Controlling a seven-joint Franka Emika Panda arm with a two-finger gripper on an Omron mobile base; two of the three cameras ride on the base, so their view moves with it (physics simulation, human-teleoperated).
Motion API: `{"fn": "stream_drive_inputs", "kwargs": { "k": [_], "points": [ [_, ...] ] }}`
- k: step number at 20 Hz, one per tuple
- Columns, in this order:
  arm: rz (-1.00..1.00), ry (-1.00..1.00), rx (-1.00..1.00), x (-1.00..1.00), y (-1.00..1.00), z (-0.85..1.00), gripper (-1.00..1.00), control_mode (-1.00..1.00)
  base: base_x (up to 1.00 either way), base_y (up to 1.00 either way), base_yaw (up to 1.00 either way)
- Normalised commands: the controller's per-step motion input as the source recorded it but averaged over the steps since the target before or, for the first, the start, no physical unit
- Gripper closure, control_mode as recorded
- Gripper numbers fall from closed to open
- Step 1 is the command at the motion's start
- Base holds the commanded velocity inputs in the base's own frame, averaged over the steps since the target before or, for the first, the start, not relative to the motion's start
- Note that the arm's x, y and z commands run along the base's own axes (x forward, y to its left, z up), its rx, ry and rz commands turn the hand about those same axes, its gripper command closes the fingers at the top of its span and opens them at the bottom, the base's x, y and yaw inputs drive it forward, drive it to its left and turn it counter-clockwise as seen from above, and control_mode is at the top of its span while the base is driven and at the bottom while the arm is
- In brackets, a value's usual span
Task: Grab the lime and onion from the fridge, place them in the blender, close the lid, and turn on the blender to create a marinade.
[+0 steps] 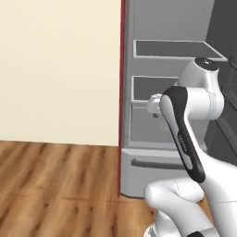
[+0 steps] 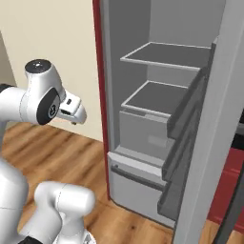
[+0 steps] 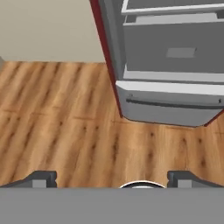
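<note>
Just outside the open grey fridge [image 2: 157, 119] with its dark red side, the white arm's two-finger gripper [image 3: 111, 178] is hanging with its jaws spread wide and nothing between them, looking down over the wood floor [image 3: 57, 127], presumably readying a reach inside. The pale-edged grey shelves [image 2: 164, 55] facing it are looking bare, so I cannot tell where the lime and onion are sitting.

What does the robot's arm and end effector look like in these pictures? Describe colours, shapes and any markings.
The arm is made of glossy white rounded segments with dark, nearly black joint bands, and one round dark cap on top bears a small pale mark. A dark band carries faint lettering, too small to read. The end effector has two small dark grey, blocky finger tips.
</note>
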Motion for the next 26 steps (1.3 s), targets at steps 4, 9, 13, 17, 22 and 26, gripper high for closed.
{"fn": "stream_drive_inputs", "kwargs": {
  "k": [4,9,13,17,22,26],
  "points": [
    [0.00,0.00,0.00,0.00,0.00,0.00,-1.00,1.00,0.47,0.08,-0.51],
    [0.00,0.00,0.00,0.00,0.00,0.00,-1.00,1.00,0.45,0.11,-0.48],
    [0.00,0.00,0.00,0.00,0.00,0.00,-1.00,1.00,0.47,0.31,-0.36],
    [0.00,0.00,0.00,0.00,0.00,0.00,-1.00,1.00,0.46,0.21,-0.21],
    [0.00,0.00,0.00,0.00,0.00,0.00,-1.00,1.00,0.47,0.00,-0.05],
    [0.00,0.00,0.00,0.00,0.00,0.00,-1.00,1.00,0.50,0.00,0.00]
  ]
}}
